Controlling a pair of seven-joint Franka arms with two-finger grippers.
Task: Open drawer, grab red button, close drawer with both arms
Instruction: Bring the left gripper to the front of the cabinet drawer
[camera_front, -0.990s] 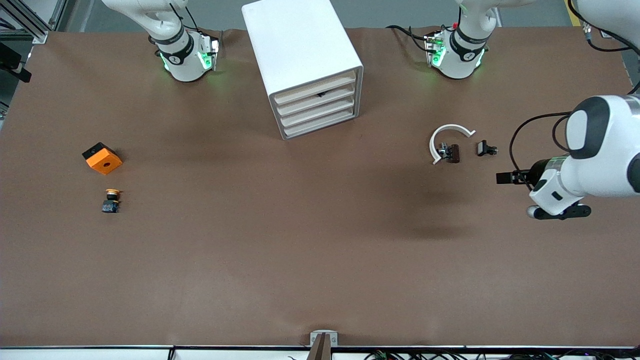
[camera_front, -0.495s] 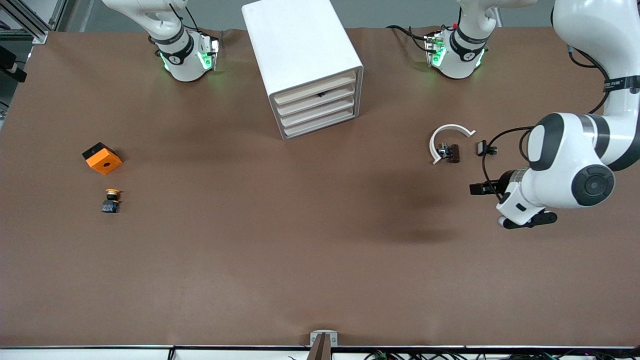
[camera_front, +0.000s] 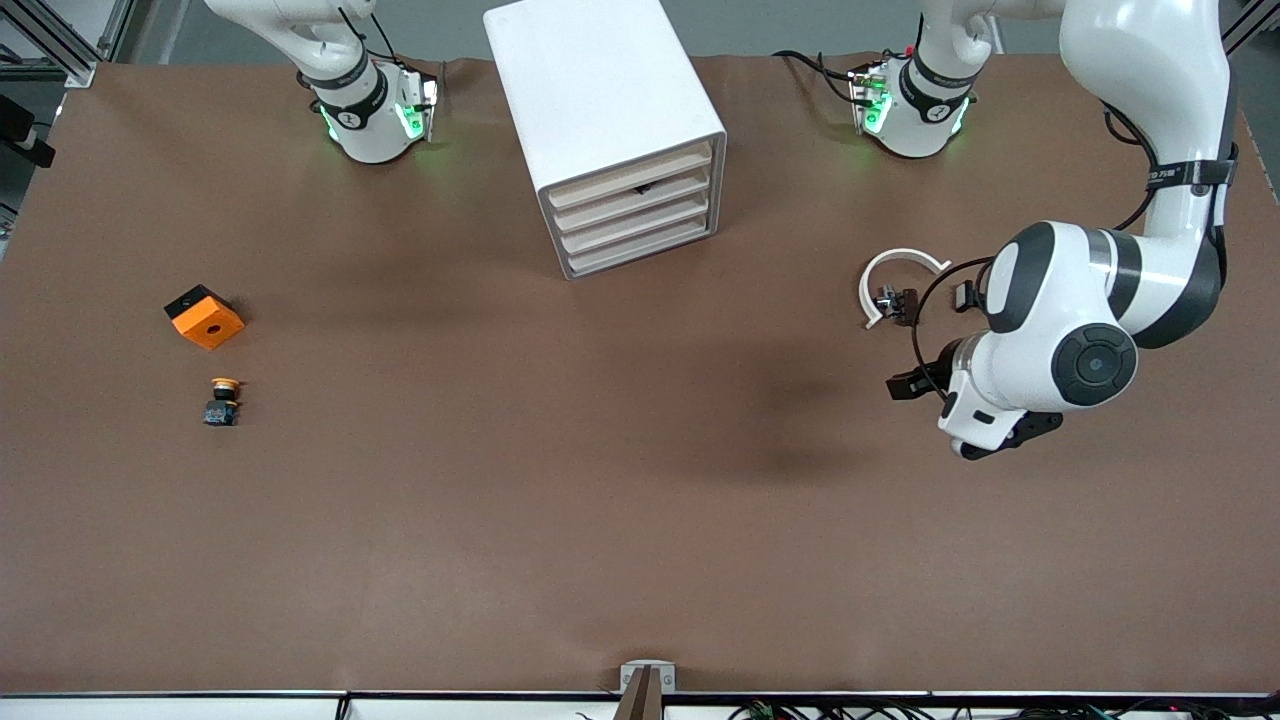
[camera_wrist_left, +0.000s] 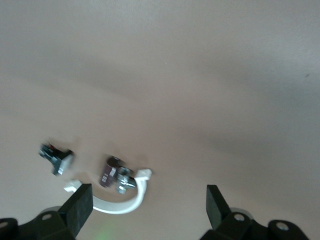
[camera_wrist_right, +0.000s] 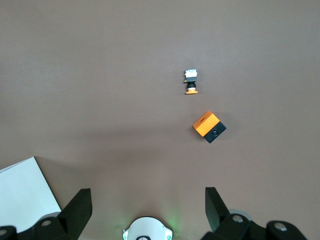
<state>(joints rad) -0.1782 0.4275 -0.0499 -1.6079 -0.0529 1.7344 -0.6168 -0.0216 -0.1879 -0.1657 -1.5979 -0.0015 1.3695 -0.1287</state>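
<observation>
A white cabinet stands between the two bases, its four drawers all pushed in; one corner of it shows as the cabinet in the right wrist view. The button is in view. My left gripper hangs open and empty over the table by a white ring clip; the wrist view shows the left gripper with its jaws wide apart. My right gripper waits high above its own base, open and empty, and does not appear in the front view.
A white ring clip with a dark part and a small black part lie toward the left arm's end. An orange cube and a yellow-capped button lie toward the right arm's end.
My left arm has swung in from the table's edge toward the middle, carrying its open gripper closer to the ring clip. The right arm has not moved.
</observation>
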